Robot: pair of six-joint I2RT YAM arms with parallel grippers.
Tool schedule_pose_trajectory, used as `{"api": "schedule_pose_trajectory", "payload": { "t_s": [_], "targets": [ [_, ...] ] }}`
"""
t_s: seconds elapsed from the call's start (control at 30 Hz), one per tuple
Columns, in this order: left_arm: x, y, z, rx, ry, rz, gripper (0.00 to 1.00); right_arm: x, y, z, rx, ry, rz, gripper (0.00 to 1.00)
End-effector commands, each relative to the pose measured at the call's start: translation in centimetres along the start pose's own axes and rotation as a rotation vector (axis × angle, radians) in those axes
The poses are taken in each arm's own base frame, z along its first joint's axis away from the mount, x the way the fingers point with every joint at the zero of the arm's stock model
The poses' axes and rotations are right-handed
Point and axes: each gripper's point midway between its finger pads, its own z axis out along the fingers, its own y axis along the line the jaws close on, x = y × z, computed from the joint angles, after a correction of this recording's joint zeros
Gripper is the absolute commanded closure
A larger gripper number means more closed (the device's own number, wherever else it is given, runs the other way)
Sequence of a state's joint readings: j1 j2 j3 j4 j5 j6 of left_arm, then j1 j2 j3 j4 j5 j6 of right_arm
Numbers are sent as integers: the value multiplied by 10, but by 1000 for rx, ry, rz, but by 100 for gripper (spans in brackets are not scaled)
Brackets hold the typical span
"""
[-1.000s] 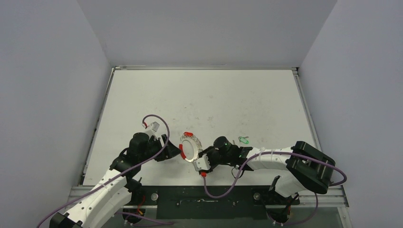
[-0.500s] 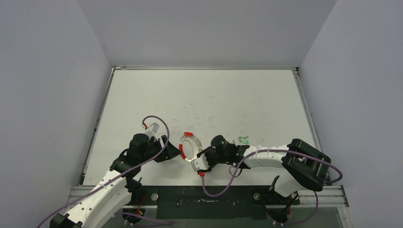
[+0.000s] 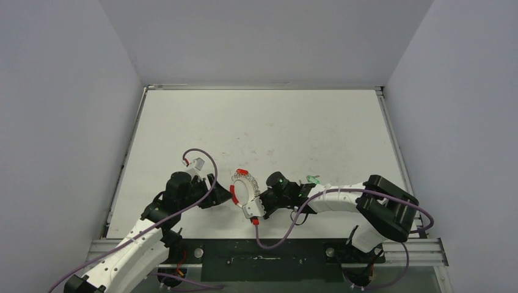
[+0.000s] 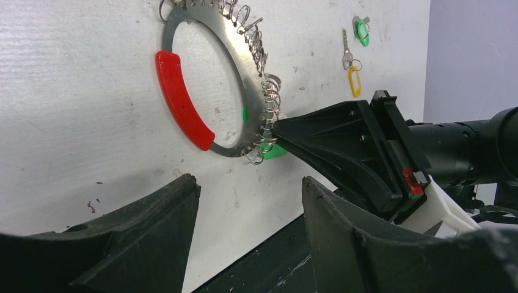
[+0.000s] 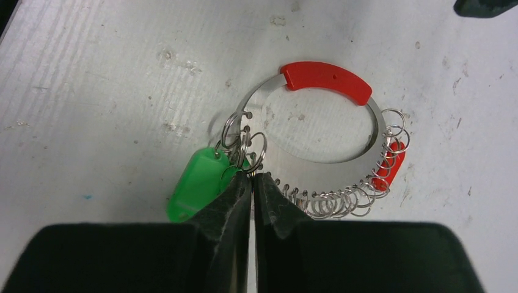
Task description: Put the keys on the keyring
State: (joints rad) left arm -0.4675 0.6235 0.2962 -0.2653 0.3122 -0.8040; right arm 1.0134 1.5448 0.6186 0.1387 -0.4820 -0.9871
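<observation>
Right wrist view shows the right claw (image 5: 251, 177) closed to a thin slit, its tips pressed against the small wire loops of the keyring (image 5: 379, 122), just beside a green tag (image 5: 195, 183) that hangs from those loops. Whether a loop is actually pinched between the tips cannot be told. The keyring lies flat on the white tabletop (image 5: 91, 73), its red curved segment (image 5: 327, 80) on the far side and a red tag (image 5: 391, 165) among the loops at the right. Seen from above, it sits near the front of the tabletop, between the two arms. The left claw (image 4: 249, 183) hangs just left of the keyring with its fingers spread wide, holding nothing. A green key (image 4: 362, 30) and a yellow key (image 4: 354, 79) lie loose close together, further right.
</observation>
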Motion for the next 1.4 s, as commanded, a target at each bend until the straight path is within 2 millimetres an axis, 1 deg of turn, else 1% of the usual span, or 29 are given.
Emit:
{"api": "schedule_pose_trajectory", "payload": {
  "t_s": [0.0,0.13,0.23,0.37,0.57,0.67,0.77,0.83,0.87,1.07,1.13,1.27,1.37],
  "targets": [
    [-9,-9,-1,33,-37,12,40,-10,-19,-2,35,-7,-7,100],
    [-10,-10,-3,35,-38,16,40,-14,-24,-8,42,-2,10,100],
    [-11,-11,-4,36,-42,18,40,-22,-28,-15,59,-19,21,100],
    [-15,-15,-5,45,-52,35,40,-32,-34,-30,87,-37,30,100],
    [-25,-30,-7,99,-79,82,40,-50,-45,-57,155,-71,8,100],
    [-30,-40,-8,141,-95,108,40,-53,-40,-63,151,-83,23,100],
    [-31,-47,-8,173,-93,125,41,-54,-35,-60,125,-91,97,100],
    [-32,-50,-9,185,-89,136,41,-56,-31,-54,88,-97,197,100],
    [-31,-51,-9,190,-86,141,41,-56,-29,-49,72,-98,253,100],
    [-31,-53,-11,199,-80,162,41,-53,0,-18,-70,-88,527,100],
    [-31,-53,-12,198,-84,162,41,-50,10,-9,-102,-68,567,100],
    [-31,-53,-12,195,-84,161,41,-49,32,6,-133,-10,559,100],
    [-31,-53,-12,194,-82,162,41,-49,35,11,-137,2,590,100]
  ]
}}
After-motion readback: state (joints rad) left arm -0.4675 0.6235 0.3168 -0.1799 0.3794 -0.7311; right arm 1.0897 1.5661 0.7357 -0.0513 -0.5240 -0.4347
